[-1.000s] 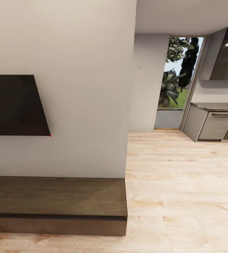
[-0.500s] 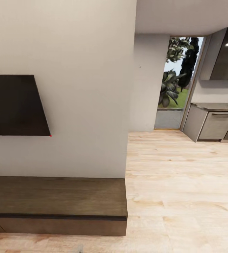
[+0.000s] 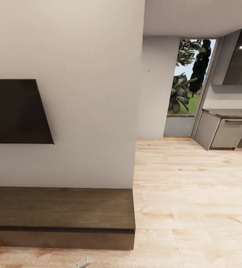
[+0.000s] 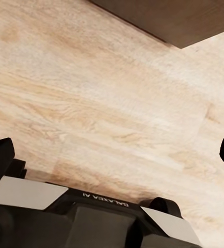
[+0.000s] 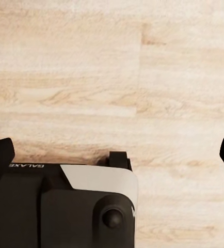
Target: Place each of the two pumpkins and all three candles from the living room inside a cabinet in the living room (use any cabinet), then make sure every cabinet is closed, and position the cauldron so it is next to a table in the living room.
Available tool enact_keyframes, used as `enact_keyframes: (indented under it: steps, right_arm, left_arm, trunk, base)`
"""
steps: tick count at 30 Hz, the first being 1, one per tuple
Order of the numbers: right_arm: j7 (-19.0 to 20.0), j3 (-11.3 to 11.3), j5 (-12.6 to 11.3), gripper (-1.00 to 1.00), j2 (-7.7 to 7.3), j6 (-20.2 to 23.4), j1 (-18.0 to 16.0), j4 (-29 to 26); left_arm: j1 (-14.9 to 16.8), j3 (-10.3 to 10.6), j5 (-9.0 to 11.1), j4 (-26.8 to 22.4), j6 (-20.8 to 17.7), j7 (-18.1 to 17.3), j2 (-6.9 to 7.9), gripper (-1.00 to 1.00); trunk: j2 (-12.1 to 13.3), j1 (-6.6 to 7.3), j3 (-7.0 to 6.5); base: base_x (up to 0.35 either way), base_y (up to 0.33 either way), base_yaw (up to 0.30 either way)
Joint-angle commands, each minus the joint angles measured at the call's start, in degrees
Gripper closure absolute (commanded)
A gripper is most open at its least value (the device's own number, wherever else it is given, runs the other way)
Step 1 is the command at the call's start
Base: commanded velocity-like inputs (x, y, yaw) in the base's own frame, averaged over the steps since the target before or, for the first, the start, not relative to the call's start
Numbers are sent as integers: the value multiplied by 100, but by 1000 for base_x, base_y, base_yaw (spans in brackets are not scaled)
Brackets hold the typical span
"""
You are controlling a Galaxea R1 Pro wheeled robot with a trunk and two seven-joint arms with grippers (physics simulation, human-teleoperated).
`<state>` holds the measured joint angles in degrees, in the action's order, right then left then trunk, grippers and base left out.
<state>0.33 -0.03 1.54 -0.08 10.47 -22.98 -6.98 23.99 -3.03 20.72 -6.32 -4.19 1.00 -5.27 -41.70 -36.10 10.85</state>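
The long, low, dark brown cabinet [image 3: 61, 216] stands against the white wall at the lower left of the head view, its front panels shut and its flat top bare. One corner of the cabinet [image 4: 184, 20] appears in the left wrist view beyond the wood floor. My left gripper [image 4: 114, 155] hangs open over the floor with nothing between its fingers. My right gripper [image 5: 114, 155] is open too, above bare floorboards. The pumpkins, candles, cauldron and coffee table are out of view.
A black TV screen [image 3: 13, 111] hangs on the wall above the cabinet. Light wood floor [image 3: 195, 201] stretches to the right toward a glass door [image 3: 190, 85] and grey kitchen cupboards [image 3: 229, 130]. A pale bit of my arm [image 3: 83, 262] shows at the bottom edge.
A pale piece of my arm has come up into the bottom edge of the head view. The room and the camera have stayed still.
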Motion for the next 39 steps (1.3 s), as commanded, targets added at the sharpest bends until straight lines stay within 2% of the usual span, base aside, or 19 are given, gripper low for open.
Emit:
enact_keyframes:
  steps: [1,5,18,21,25,27,33,37,39]
  right_arm:
    - [3,2,18,-100,-1,36,-2,-11]
    - [0,11,25,-100,4,31,0,-3]
    - [11,-6,22,-100,1,33,3,-3]
    - [123,-13,16,-100,2,33,3,-9]
    - [532,-19,14,-100,-4,40,3,-17]
    - [619,-20,14,-100,-6,49,0,-19]
    - [749,-31,13,-100,-11,70,-7,-28]
    - [759,-32,10,-100,-16,78,-45,-31]
    - [762,-32,0,-100,-17,83,-95,-31]
  left_arm:
    - [1,-30,10,-7,-36,11,-2,-100]
    - [1,-33,11,9,-32,13,-2,-100]
    - [1,-26,9,-25,-37,15,-17,-100]
    - [1,-38,15,-61,-50,14,-18,-100]
    - [5,-73,81,-146,-54,18,-8,-100]
    - [7,-113,178,-221,-57,18,-2,-100]
    - [9,-234,896,-402,-193,15,20,-100]
    - [14,-251,1183,-428,-393,11,24,-100]
    - [15,-254,1237,-433,-446,9,25,-100]
  trunk:
    - [-7,-1,8]
    - [-7,-1,8]
    - [-528,-287,242]
    - [-648,-352,296]
    - [-809,-440,368]
    - [-889,-484,403]
    - [-1130,-616,511]
    - [-1290,-704,583]
    - [-1370,-748,619]
  base:
    - [0,0,0]
    - [0,0,0]
    - [0,0,0]
    - [0,0,0]
    - [0,0,0]
    - [0,0,0]
    - [0,0,0]
    - [0,0,0]
    - [0,0,0]
